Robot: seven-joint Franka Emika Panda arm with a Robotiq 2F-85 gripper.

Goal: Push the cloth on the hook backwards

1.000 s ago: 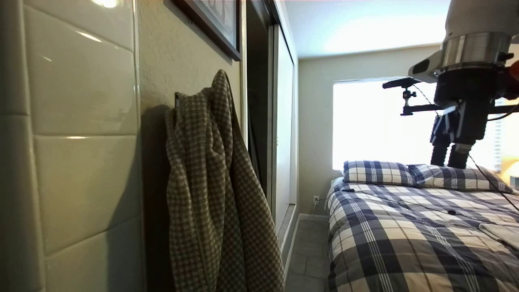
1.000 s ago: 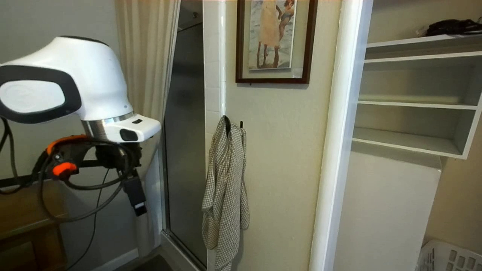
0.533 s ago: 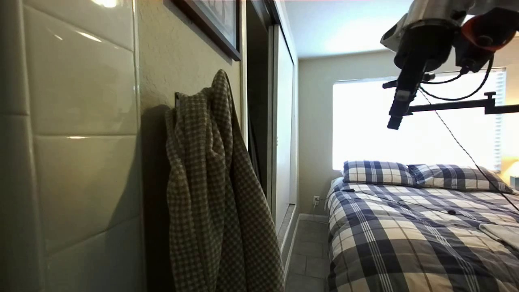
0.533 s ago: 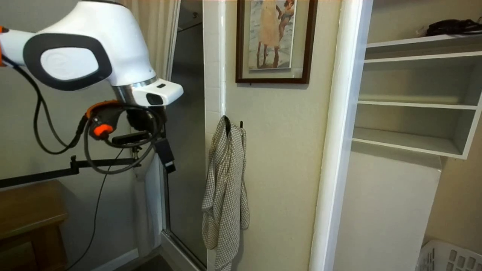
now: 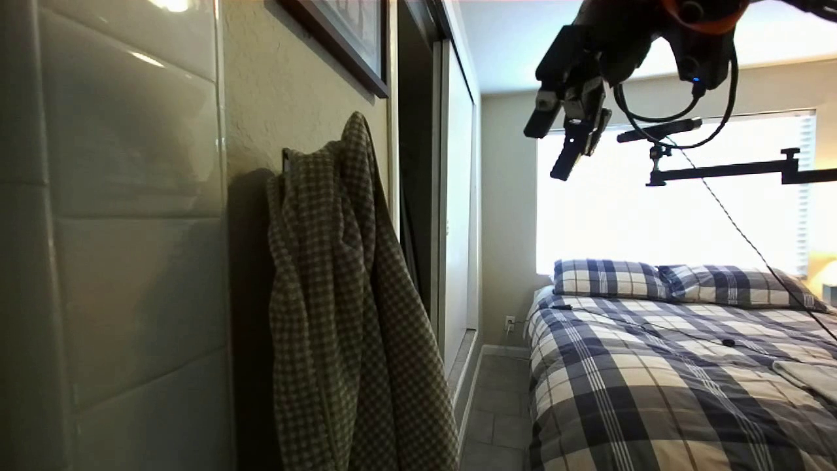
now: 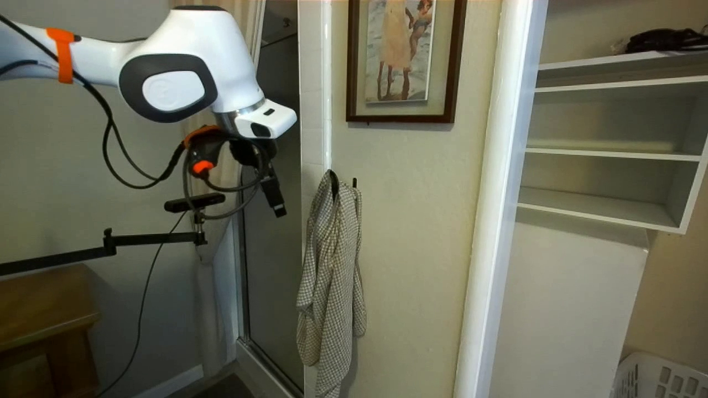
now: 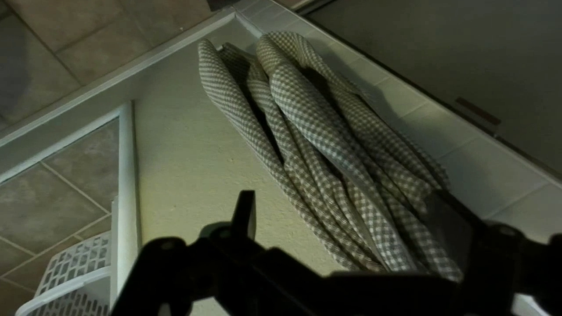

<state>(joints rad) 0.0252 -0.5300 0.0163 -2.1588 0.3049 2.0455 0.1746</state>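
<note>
The brown-and-white checked cloth hangs in folds from a dark hook on the beige wall. It shows in both exterior views [image 5: 327, 294] [image 6: 332, 276] and in the wrist view [image 7: 316, 131]. The hook shows as a dark piece at the cloth's top in both exterior views [image 5: 286, 159] [image 6: 354, 182]. My gripper is in both exterior views [image 5: 549, 154] [image 6: 279, 212], apart from the cloth and pointing down toward it. In the wrist view the gripper [image 7: 343, 195] has its fingers wide apart with nothing held. The cloth's near end is partly hidden behind the gripper there.
A framed picture [image 6: 406, 110] hangs above the cloth. White tiles [image 5: 137, 261] and a shower door [image 6: 274, 249] adjoin the wall. A camera on a black arm [image 6: 155, 239] stands below my arm. A closet with shelves [image 6: 608, 155] and a bed [image 5: 654, 366] are further off.
My arm has moved toward the cloth and the gripper has risen: left and up in an exterior view, right and up in an exterior view. The cloth has not moved.
</note>
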